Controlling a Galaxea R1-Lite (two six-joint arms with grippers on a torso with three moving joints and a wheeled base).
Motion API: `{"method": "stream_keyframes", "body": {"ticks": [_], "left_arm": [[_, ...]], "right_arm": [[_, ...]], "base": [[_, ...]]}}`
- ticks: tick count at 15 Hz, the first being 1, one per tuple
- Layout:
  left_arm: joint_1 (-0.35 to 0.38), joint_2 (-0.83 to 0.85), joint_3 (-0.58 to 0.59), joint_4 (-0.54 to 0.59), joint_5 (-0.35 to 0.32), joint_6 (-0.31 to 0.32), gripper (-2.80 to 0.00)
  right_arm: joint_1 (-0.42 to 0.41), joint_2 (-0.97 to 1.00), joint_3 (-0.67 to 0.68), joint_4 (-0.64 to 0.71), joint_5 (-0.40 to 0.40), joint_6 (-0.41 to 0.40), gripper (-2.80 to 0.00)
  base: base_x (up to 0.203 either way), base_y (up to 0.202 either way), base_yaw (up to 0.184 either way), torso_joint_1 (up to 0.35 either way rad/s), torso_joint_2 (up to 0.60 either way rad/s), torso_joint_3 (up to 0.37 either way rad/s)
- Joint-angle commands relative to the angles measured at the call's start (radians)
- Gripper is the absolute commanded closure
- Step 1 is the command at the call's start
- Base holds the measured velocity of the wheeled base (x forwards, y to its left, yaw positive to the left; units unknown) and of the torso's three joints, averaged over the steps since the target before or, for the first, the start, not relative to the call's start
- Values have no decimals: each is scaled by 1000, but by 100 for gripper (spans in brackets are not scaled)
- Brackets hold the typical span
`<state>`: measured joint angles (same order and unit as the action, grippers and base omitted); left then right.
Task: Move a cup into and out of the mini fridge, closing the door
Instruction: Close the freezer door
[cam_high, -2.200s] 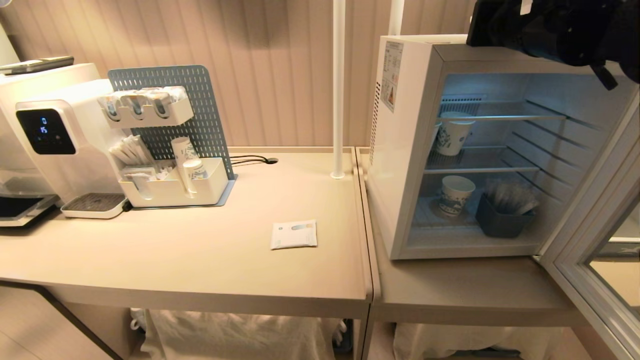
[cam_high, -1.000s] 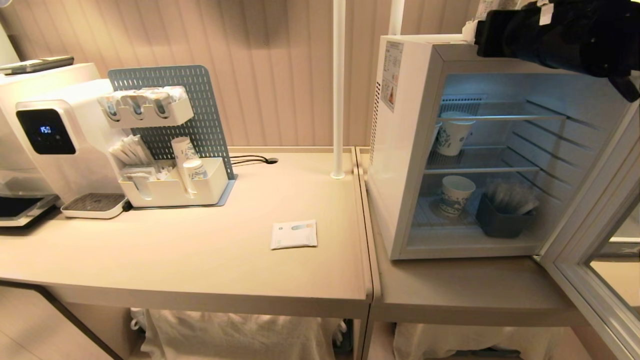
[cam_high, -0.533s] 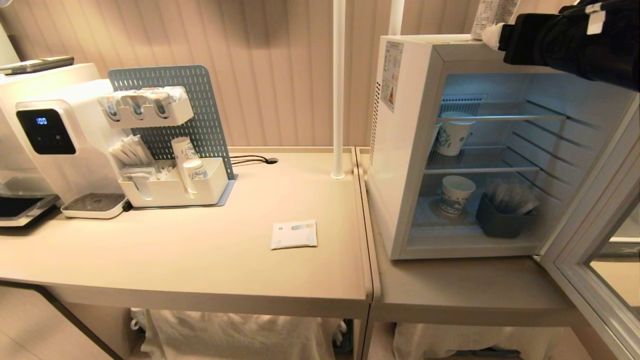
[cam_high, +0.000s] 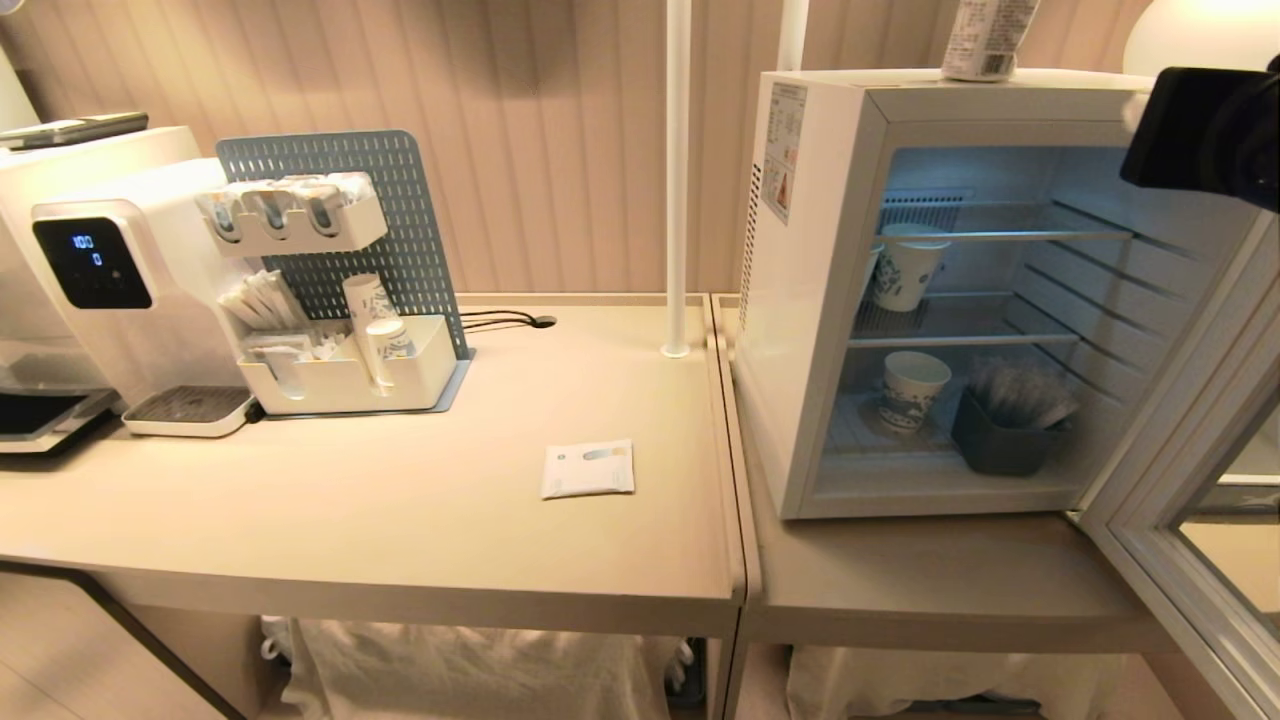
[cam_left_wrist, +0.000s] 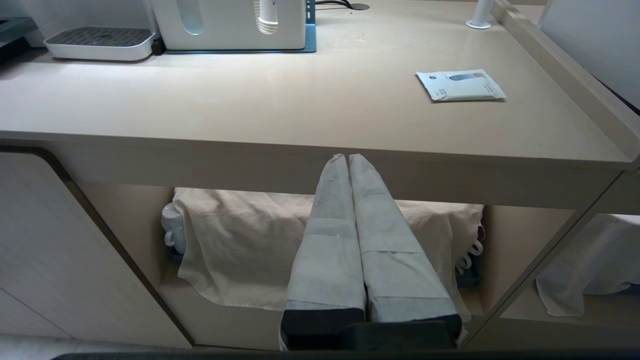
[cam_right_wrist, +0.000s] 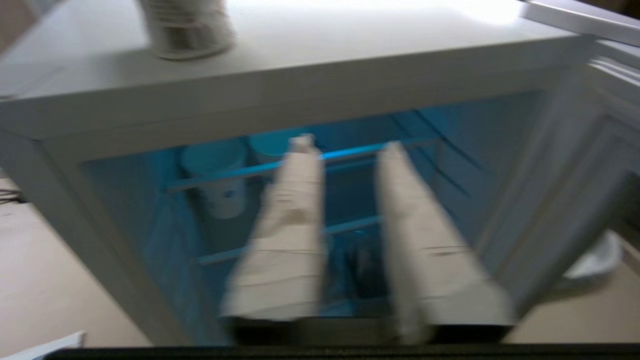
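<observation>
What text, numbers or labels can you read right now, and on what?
"100" above "0": dark display of the white coffee machine.
Cup on top of the mini fridge: dark print, too small to read.
Sticker on the fridge side: unreadable.
White sachet on the table: print unreadable.
Paper cups inside: pattern only.

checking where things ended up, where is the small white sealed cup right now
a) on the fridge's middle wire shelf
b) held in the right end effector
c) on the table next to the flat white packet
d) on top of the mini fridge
d, since the cup stands on the roof of the mini fridge, while the right end effector is empty in front of the open fridge.
</observation>
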<state>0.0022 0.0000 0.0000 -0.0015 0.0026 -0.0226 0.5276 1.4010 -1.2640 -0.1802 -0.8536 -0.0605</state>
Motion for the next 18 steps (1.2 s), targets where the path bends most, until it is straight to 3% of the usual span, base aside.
{"method": "stream_keyframes", "body": {"ticks": [1, 4, 8, 9, 11, 13, 14, 18], "left_arm": [[1, 2, 0, 0, 0, 0, 0], [1, 2, 0, -1, 0, 0, 0], [1, 2, 0, -2, -1, 0, 0], [1, 2, 0, -1, -1, 0, 0], [1, 2, 0, 0, 0, 1, 0], [1, 2, 0, 0, 0, 1, 0], [1, 2, 0, 0, 0, 1, 0], [1, 2, 0, 0, -1, 1, 0]], "right_arm": [[7, -57, 42, -3, -117, -16, 0], [-65, -139, 72, 15, -137, -29, 0], [-65, -240, 144, 27, -127, -54, 0], [-59, -269, 179, 19, -75, -54, 0], [-39, -361, 283, -5, 145, -54, 0], [-32, -476, 394, -22, 426, -52, 0], [-32, -530, 442, -21, 513, -52, 0], [-49, -700, 600, -22, 646, -115, 0]], "base": [[0, 0, 0, 0, 0, 0], [0, 0, 0, 0, 0, 0], [0, 0, 0, 0, 0, 0], [0, 0, 0, 0, 0, 0], [0, 0, 0, 0, 0, 0], [0, 0, 0, 0, 0, 0], [0, 0, 0, 0, 0, 0], [0, 0, 0, 0, 0, 0]]}}
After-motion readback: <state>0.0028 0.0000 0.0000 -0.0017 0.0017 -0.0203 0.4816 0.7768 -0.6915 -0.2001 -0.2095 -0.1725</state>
